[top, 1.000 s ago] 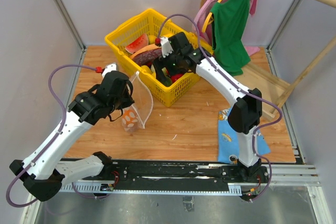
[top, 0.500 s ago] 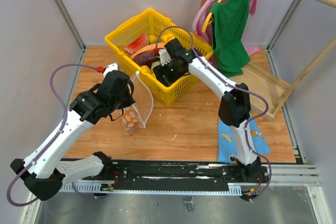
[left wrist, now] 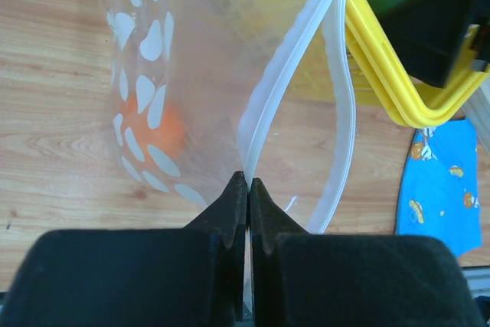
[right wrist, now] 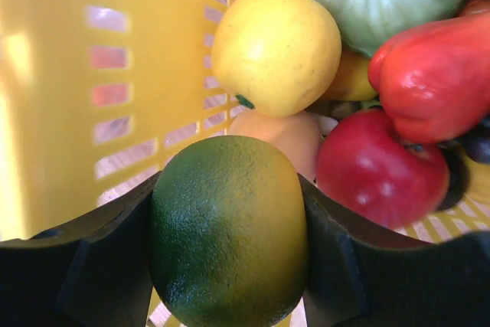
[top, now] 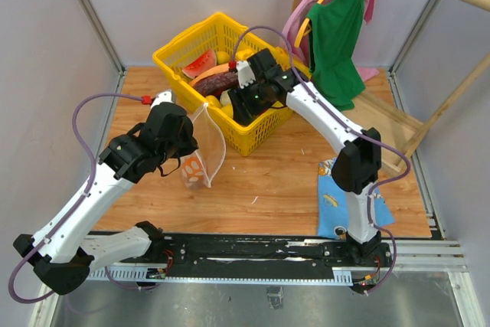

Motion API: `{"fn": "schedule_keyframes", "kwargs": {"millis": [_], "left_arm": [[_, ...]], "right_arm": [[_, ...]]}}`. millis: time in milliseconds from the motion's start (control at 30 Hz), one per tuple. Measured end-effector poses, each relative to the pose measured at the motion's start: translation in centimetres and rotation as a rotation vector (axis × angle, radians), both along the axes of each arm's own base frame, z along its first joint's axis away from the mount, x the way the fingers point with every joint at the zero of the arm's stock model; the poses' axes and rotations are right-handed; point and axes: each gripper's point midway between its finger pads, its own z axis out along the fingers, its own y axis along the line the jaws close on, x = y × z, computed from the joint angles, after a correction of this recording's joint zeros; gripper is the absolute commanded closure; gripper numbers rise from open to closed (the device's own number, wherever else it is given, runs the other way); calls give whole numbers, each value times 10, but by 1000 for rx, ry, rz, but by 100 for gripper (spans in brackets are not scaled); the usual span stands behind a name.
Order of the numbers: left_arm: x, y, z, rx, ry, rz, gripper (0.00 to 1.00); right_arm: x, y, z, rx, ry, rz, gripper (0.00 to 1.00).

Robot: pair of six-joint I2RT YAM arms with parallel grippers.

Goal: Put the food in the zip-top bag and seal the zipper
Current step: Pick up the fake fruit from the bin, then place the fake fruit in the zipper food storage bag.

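Now your left gripper (left wrist: 248, 183) is pinched tight on the zipper (left wrist: 285, 82) of the white-spotted bag (left wrist: 153, 74), which hangs just beside the yellow basket (top: 178, 59) at the table's (top: 268, 181) far edge, an orange piece (left wrist: 170, 132) inside it. Your right gripper (right wrist: 228, 212), down in the basket, is closed snugly around a dark green fruit (right wrist: 226, 266).

1. Pinches the zipper (left wrist: 285, 86) with the gripper (left wrist: 248, 180), jaws pressed tight together.
2. Leaves the bag (left wrist: 191, 51) mouth gaping, its two strips bowed apart.
3. Shows orange food (left wrist: 164, 128) inside, blurred behind white dots.
4. Catches a yellow basket (left wrist: 383, 67) rim at upper right, just beside the zipper's far end.
5. Takes in a blue cloth (left wrist: 440, 181) on the table (left wrist: 61, 151) at right.
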Motion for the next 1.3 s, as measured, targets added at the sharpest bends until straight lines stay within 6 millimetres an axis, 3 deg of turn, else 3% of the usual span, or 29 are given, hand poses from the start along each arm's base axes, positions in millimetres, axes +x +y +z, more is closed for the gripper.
{"fn": "schedule_keyframes", "kwargs": {"millis": [233, 400, 667, 867, 1033, 1167, 1300], "left_arm": [[1, -5, 1, -14, -7, -23, 100], [0, -10, 4, -36, -21, -49, 100], [-1, -17, 11, -77, -52, -87, 100], [-3, -21, 9, -90, -46, -105, 100], [-3, -23, 10, -98, -45, -114, 100], [-3, -24, 8, -104, -45, -119, 100], [-5, -25, 4, -104, -36, -124, 100]], "right_arm": [[-10, -12, 82, 139, -211, -16, 55], [-17, -18, 118, 221, -323, -20, 56], [-34, -10, 126, 290, -397, 55, 57], [-83, 18, 128, 383, -468, 239, 56], [-123, 34, 144, 492, -566, 397, 56], [-142, 46, 152, 555, -631, 495, 56], [-153, 56, 145, 576, -648, 565, 55]]}}
